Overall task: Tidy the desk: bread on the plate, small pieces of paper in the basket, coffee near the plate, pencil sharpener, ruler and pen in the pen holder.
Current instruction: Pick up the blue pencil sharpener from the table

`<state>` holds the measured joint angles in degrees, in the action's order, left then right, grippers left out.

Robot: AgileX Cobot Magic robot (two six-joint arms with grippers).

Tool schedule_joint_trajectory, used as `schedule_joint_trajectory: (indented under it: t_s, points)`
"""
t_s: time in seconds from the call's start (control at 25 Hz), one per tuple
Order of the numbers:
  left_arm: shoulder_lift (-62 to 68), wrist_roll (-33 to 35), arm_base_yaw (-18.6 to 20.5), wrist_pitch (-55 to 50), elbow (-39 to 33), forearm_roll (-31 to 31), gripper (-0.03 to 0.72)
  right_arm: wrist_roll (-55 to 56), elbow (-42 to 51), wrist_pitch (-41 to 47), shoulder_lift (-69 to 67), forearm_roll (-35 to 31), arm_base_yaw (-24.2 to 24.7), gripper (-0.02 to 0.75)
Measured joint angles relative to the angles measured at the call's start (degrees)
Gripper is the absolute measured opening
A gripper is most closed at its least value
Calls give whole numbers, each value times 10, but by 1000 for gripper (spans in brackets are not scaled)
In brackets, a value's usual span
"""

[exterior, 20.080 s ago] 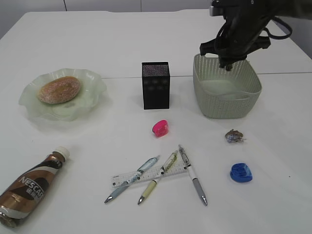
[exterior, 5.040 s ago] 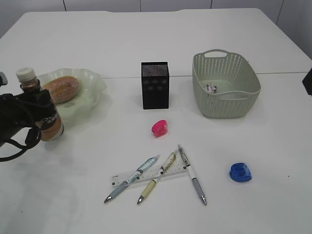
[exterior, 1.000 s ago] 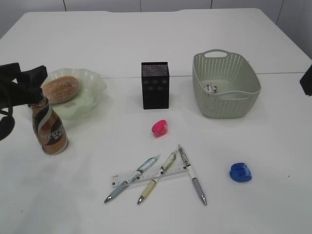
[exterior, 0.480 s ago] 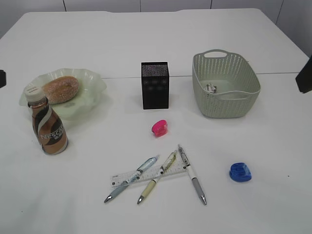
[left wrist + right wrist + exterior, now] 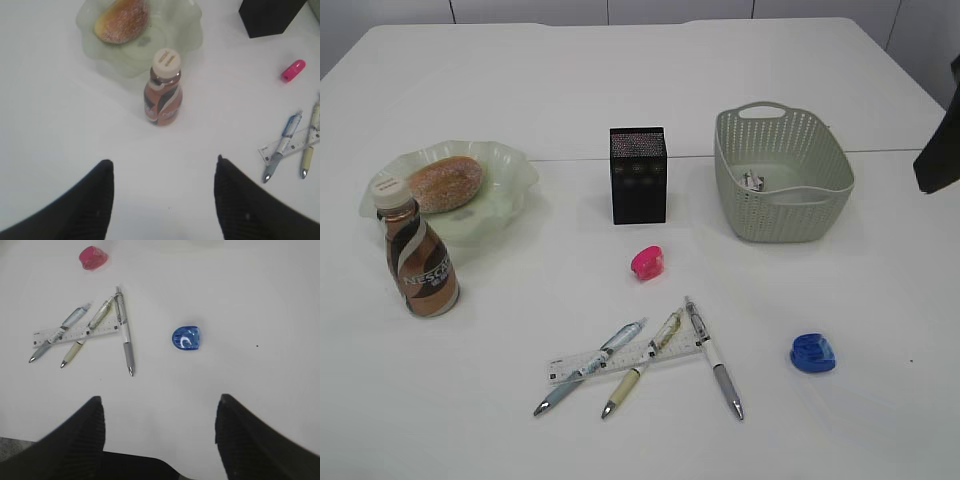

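The bread (image 5: 444,183) lies on the green plate (image 5: 512,163). Upright just in front of the plate stands the coffee (image 5: 418,262). My left gripper (image 5: 163,165) hangs open and empty, pulled back from the coffee (image 5: 163,95). The black pen holder (image 5: 639,175) is mid-desk. The basket (image 5: 782,190) holds a paper scrap (image 5: 752,181). A pink sharpener (image 5: 647,263), a blue sharpener (image 5: 813,353), the ruler (image 5: 620,360) and three pens (image 5: 715,358) lie loose. My right gripper (image 5: 160,405) is open and empty, high above the desk short of the blue sharpener (image 5: 186,337).
Part of the right arm (image 5: 940,150) shows as a dark shape at the right edge of the exterior view. The pens cross over the ruler (image 5: 75,332). The desk's front edge shows at the bottom left of the right wrist view.
The left arm has let go of the coffee and withdrawn out of the exterior view to the left. The bottle stands alone. The right arm's dark shape has shifted at the right edge.
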<state>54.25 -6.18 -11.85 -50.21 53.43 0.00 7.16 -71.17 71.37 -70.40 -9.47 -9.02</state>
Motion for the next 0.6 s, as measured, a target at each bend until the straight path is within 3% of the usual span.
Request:
schedule_joint_trajectory:
  t_s: [0.24,0.6]
  points:
    - [0,-22,0,-95,44,37,465,26,0,0,-62,31,-5,507]
    - [0,-25,0,-118,46,43,465,95,0,-28,-185,100,-110,507]
